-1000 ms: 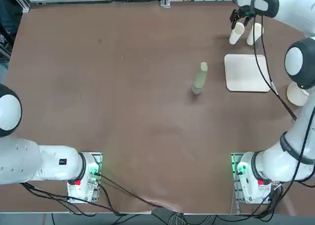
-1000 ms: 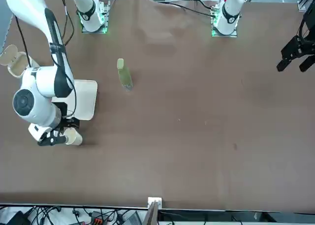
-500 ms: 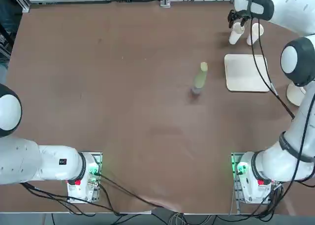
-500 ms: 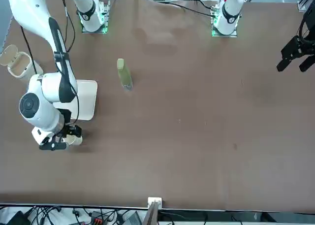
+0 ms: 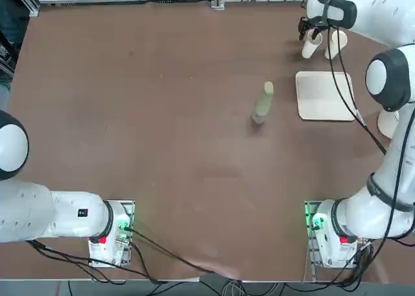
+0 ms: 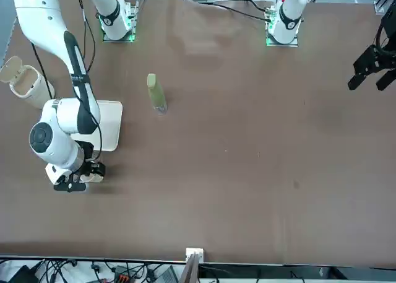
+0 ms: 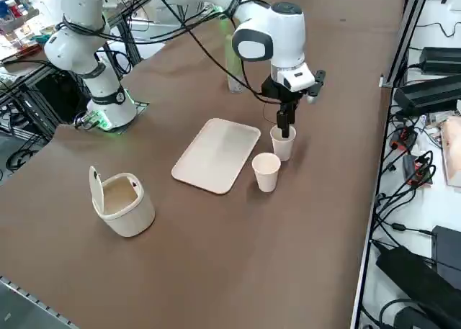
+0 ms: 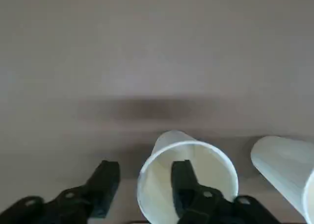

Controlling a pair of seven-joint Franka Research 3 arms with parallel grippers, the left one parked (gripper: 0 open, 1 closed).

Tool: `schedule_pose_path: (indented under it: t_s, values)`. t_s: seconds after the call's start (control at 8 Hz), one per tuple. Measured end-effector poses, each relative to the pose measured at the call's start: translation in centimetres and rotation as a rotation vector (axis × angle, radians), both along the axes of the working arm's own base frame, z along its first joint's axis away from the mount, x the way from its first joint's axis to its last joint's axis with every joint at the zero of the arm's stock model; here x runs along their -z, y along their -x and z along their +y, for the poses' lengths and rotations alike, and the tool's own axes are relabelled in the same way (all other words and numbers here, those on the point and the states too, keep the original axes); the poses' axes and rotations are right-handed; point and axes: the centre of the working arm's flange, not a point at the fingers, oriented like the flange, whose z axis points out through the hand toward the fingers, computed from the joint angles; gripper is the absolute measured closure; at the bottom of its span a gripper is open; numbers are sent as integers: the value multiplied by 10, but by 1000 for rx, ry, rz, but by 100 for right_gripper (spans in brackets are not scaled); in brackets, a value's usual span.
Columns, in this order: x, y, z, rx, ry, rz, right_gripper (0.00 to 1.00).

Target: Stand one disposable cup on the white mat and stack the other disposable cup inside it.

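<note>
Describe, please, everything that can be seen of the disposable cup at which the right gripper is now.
The cup is white, looks like thin paper, tapers toward its base and has a rolled rim. It stands upright, mouth up, on the brown table, beyond the far edge of the white mat and not on it. Nothing shows inside but a finger. The right gripper straddles its wall: one finger inside, one outside, not yet pinched together. The second cup stands close beside it, apart.

My right gripper (image 7: pixel 286 120) at the far white disposable paper cup (image 7: pixel 282 143)

One finger dips inside its rim; second white paper cup (image 7: pixel 266 172) stands just beside, both near the cream-white square mat (image 7: pixel 216 154).
</note>
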Motion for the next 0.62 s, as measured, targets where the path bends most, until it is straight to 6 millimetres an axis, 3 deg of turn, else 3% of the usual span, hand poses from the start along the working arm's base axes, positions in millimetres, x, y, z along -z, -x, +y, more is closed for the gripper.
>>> schedule_pose_path:
  t_s: [0.12,0.25,0.5,0.62]
  values:
    - [1,0,-5,8,0,1,54]
    - [0,0,-9,14,0,1,58]
    - [-1,-1,-11,20,-5,1,98]
    - [-7,-1,-9,23,-8,11,99]
